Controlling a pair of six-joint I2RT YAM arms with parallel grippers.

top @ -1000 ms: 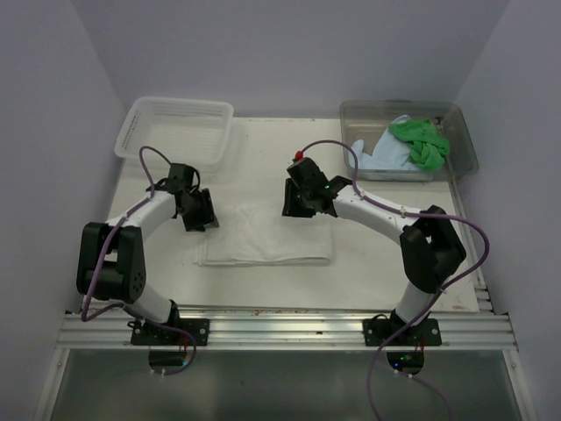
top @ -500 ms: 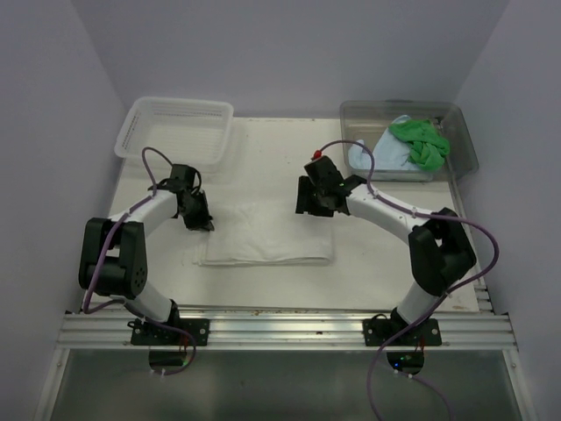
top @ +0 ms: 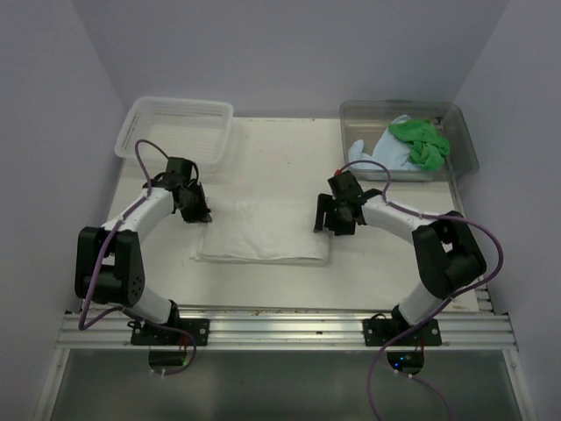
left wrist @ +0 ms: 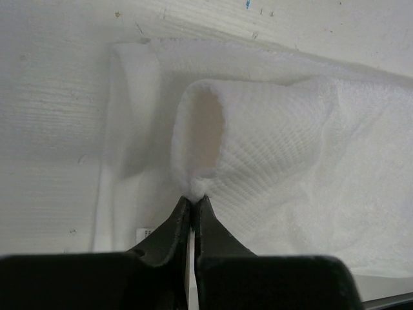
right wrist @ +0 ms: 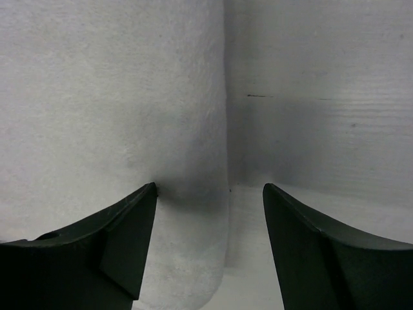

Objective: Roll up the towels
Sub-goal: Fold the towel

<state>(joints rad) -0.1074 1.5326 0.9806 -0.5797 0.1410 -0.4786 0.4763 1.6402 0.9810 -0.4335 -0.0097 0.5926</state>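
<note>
Left fingers (left wrist: 177, 223): pressed together, clamped on a pinch of the white terry-cloth towel (left wrist: 271, 148); the pinched edge stands up off the rest of the cloth and curls into an open loop just beyond the tips.
Right fingers (right wrist: 122, 226): spread apart and holding nothing; they straddle the white towel's right edge, one tip over the cloth and the other over bare counter (right wrist: 322, 97). Whether the tips touch the surface cannot be told.
White towel position: folded flat in the middle of the white counter (top: 280, 158), between the two arms; the left fingers (top: 197, 213) sit at its far left corner and the right fingers (top: 335, 224) at its right edge.
Bright green cloth towel (top: 421, 142): bunched in the clear plastic tub (top: 465, 140) at the counter's far right corner.
Light blue cloth towel (top: 379, 156): crumpled in the same tub, just left of the green one and touching it.
White plastic lattice basket (top: 175, 123): at the far left corner of the counter, well apart from the white towel.
</note>
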